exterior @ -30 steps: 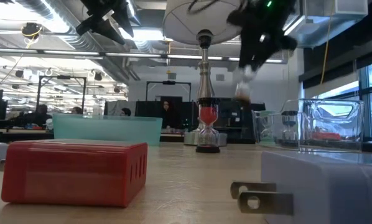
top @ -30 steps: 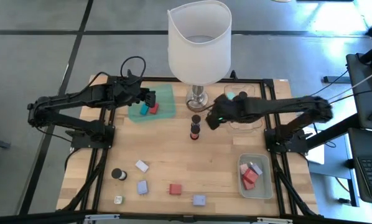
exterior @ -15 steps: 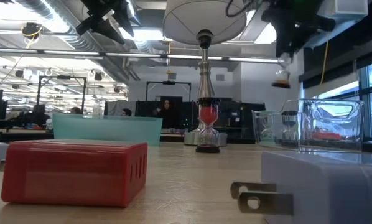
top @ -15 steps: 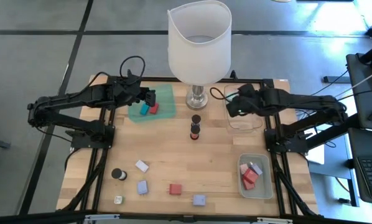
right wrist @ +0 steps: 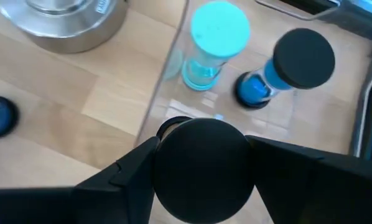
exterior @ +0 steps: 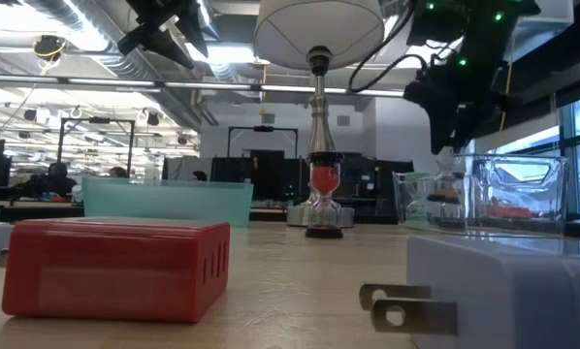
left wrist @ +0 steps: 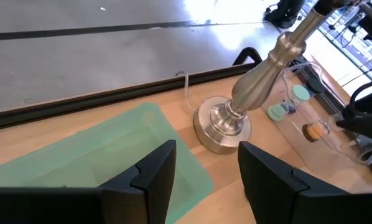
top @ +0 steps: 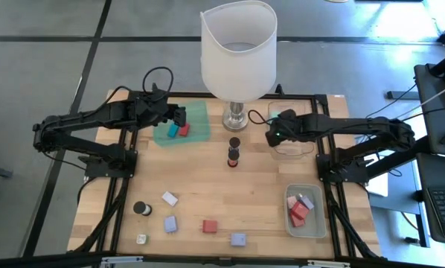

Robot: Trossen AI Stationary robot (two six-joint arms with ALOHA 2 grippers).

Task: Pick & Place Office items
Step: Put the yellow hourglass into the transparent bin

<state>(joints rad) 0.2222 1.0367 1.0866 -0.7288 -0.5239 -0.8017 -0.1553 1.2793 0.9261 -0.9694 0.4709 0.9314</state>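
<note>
Partway: trays (top: pixel 309 220) hold several pieces, right gripper (right wrist: pixel 201 163) clamps a dark-capped cylinder (right wrist: pixel 201 171) over the clear tray (top: pixel 291 149), about seven remain loose on table (top: pixel 207 186).

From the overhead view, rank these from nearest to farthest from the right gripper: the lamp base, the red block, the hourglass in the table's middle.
From the right gripper:
1. Lamp base, beside it, at the back.
2. Hourglass, table centre.
3. Red block, near the front edge.
</note>
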